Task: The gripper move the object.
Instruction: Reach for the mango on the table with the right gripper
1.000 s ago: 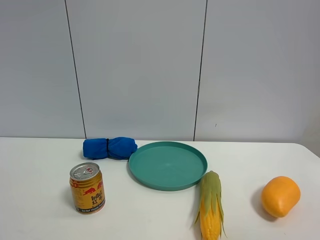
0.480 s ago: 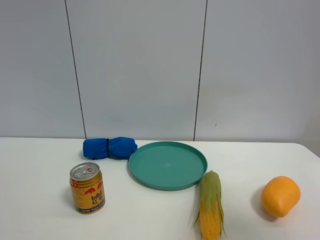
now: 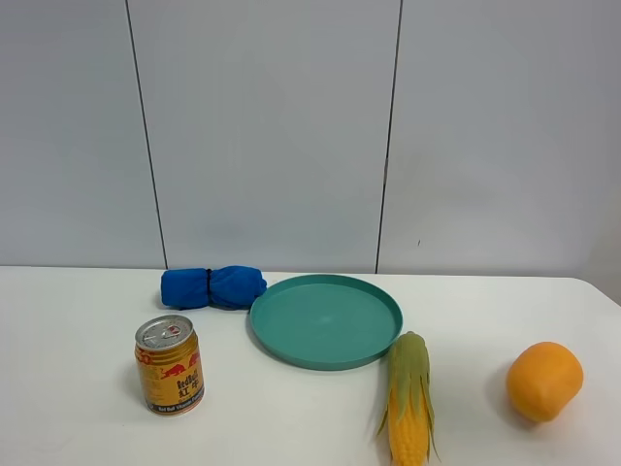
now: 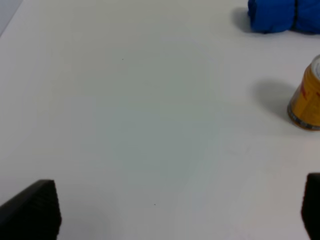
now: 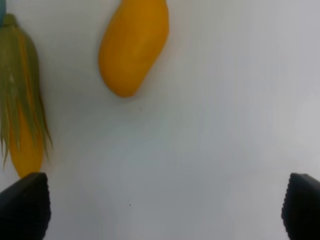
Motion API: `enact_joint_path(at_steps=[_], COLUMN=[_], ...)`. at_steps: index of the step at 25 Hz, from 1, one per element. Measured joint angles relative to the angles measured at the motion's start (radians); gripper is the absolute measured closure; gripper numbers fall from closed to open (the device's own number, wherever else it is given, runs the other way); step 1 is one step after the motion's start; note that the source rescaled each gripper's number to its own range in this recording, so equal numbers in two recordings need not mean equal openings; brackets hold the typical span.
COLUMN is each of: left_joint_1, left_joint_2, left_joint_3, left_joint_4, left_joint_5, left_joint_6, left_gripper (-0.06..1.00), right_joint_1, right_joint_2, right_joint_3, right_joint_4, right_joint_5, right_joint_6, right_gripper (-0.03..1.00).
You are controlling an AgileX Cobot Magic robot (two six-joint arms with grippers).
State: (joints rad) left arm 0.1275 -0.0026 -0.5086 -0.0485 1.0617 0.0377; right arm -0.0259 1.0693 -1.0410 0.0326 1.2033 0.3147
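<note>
The orange-yellow mango [image 3: 544, 381] lies on the white table at the right, apart from everything else. Neither gripper shows in the exterior high view. In the right wrist view the mango [image 5: 134, 42] lies ahead of my right gripper [image 5: 162, 207], whose black jaws stand wide apart and empty over bare table. My left gripper [image 4: 170, 215] is also open and empty, over bare table far from the mango, which is out of the left wrist view.
A corn cob [image 3: 408, 398] with green husk lies left of the mango, also in the right wrist view [image 5: 22, 115]. A teal plate [image 3: 326, 321] sits mid-table. A blue cloth roll [image 3: 213, 287] and a gold can [image 3: 170, 365] stand at the left.
</note>
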Motion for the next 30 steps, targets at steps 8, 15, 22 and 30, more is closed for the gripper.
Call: enact_joint_path(at_steps=[8, 15, 22, 30], left_joint_1=[0.000, 0.000, 0.000, 0.000], left_joint_2=[0.000, 0.000, 0.000, 0.000], left_joint_3=[0.000, 0.000, 0.000, 0.000], left_joint_4=[0.000, 0.000, 0.000, 0.000], left_joint_5=[0.000, 0.000, 0.000, 0.000], left_joint_6=[0.000, 0.000, 0.000, 0.000], left_gripper=[-0.06, -0.06, -0.06, -0.06], right_joint_1=[0.000, 0.000, 0.000, 0.000], right_joint_2=[0.092, 0.119, 0.120, 0.120], right_joint_3=[-0.002, -0.008, -0.008, -0.008], right_joint_4=[-0.044, -0.072, -0.072, -0.073], right_joint_5=[-0.127, -0.205, -0.227, -0.306], right_joint_6=[0.147, 0.289, 0.323, 0.333], right_gripper=[0.19, 0.19, 0.20, 0.26])
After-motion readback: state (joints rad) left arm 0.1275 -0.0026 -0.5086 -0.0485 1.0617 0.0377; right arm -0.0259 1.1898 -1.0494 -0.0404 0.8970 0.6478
